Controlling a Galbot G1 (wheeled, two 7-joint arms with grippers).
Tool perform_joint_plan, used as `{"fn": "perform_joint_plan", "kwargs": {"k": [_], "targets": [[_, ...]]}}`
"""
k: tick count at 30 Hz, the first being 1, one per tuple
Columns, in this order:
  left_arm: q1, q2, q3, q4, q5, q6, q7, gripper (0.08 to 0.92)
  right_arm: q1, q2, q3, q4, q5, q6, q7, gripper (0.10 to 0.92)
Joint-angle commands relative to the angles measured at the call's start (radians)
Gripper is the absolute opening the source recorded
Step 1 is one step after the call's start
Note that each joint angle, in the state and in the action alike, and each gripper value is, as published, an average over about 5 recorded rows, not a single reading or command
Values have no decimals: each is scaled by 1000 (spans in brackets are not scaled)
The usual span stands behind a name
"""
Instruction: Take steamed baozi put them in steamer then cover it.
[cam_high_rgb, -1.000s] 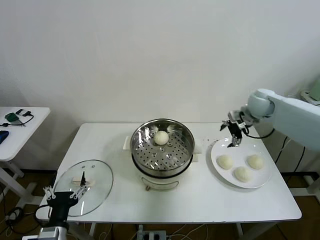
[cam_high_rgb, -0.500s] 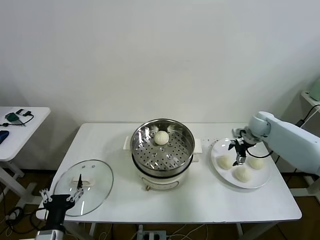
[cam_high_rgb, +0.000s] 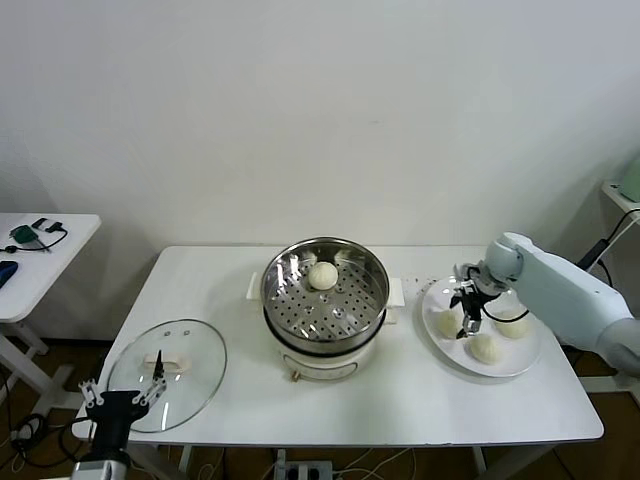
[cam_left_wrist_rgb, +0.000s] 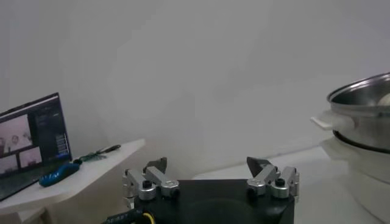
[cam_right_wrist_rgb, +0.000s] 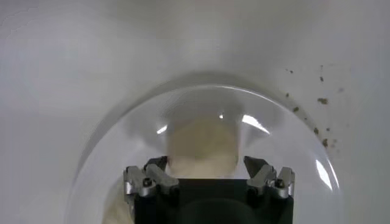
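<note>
Straddling plate's (cam_high_rgb: 436, 343) left-edge baozi (cam_right_wrist_rgb: 201, 146), R tool (cam_high_rgb: 464, 318) w/ fingers apart.

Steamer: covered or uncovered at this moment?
Uncovered. The steamer stands open-topped with one baozi on its perforated tray; the cover lies flat on the table toward the robot's left.

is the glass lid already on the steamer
No, the cover lies flat on the table to the left of the open steamer, which holds one baozi.

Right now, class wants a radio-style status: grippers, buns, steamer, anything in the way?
Right gripper down over plate, straddling a bun. Left gripper open, parked by lid. One bun in steamer. Path clear.
</note>
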Motion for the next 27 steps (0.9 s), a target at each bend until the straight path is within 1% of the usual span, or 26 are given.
{"fn": "perform_joint_plan", "kwargs": {"k": [1,5,9,14,17,20,24,27], "targets": [[-4,-2,3,0,3,3,1,823,-16,30,25,-47,-4,11,-8,750],[-5,-2,3,-1,3,3,1,823,-8,23,15,-40,6,10,-9,694],[-2,-2,3,-2,2,2,1,823,19,5,-12,-19,39,8,-8,669],[6,-1,2,-6,-1,-1,1,823,142,-41,-107,39,136,1,-5,655],[15,1,6,-10,0,-3,3,823,291,-67,-232,79,236,0,-6,655],[23,2,18,-13,4,-4,5,823,483,-66,-419,122,378,-4,-6,655],[25,-2,41,-17,17,-5,4,823,727,-29,-640,198,587,-29,6,653],[25,-4,57,-19,26,-6,5,823,821,2,-713,273,692,-66,24,653]]}}
